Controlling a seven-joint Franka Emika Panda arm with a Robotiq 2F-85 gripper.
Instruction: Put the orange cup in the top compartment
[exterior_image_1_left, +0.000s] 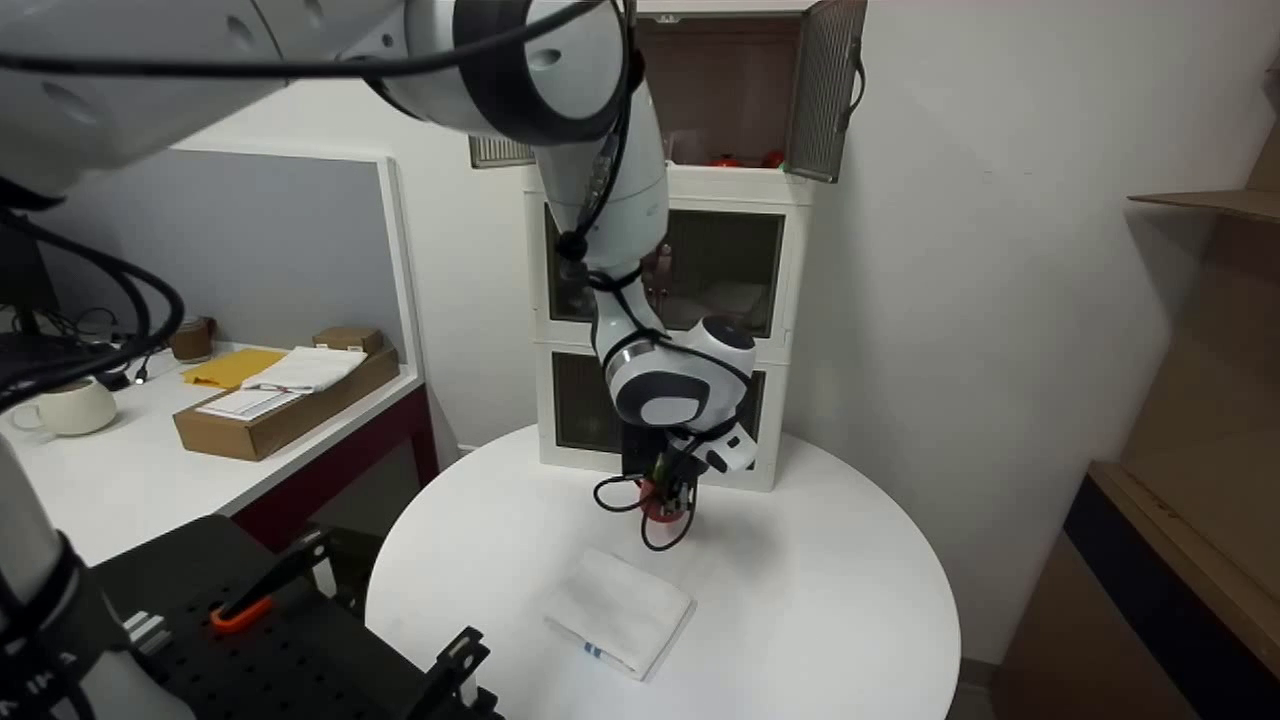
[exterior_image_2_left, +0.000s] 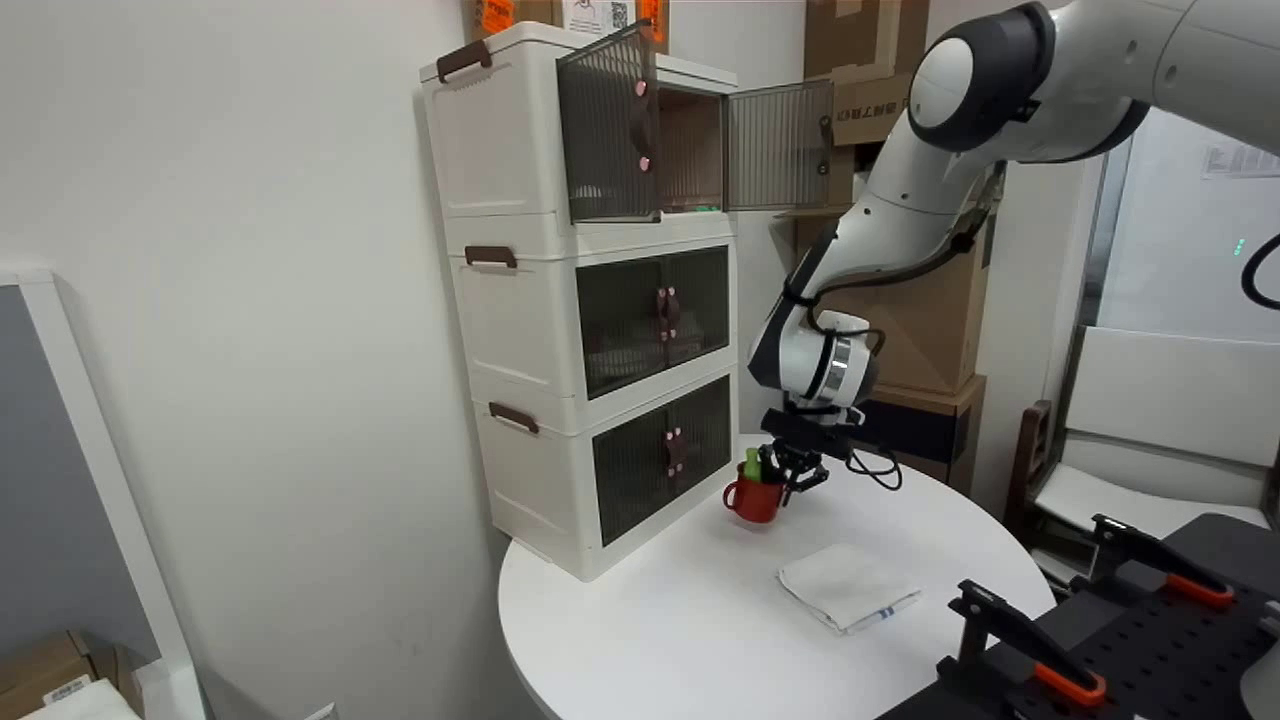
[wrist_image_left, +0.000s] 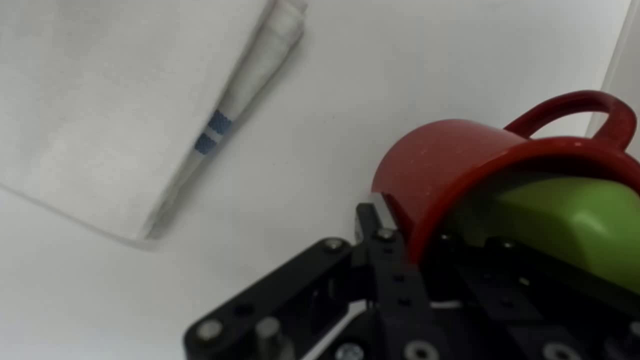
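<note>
The orange cup (exterior_image_2_left: 752, 502), which looks red, is by the foot of the white cabinet, with a green object (exterior_image_2_left: 752, 462) inside. It also shows in the wrist view (wrist_image_left: 445, 155), handle toward the cabinet. My gripper (wrist_image_left: 415, 232) is shut on its rim, one finger outside the wall and one inside. In an exterior view the gripper (exterior_image_1_left: 678, 490) partly hides the cup (exterior_image_1_left: 658, 505). I cannot tell whether the cup's base touches the table. The top compartment (exterior_image_2_left: 690, 150) has both glass doors open; its inside also shows in an exterior view (exterior_image_1_left: 725, 90), partly behind the arm.
Small red things (exterior_image_1_left: 725, 160) sit at the top compartment's floor. The open doors (exterior_image_1_left: 825, 90) stick out in front. Two dark glass-fronted sections (exterior_image_2_left: 655, 320) below are shut. A folded white cloth (exterior_image_2_left: 850, 585) lies on the round white table (exterior_image_2_left: 680, 640). Stacked cardboard boxes (exterior_image_2_left: 915, 300) stand behind.
</note>
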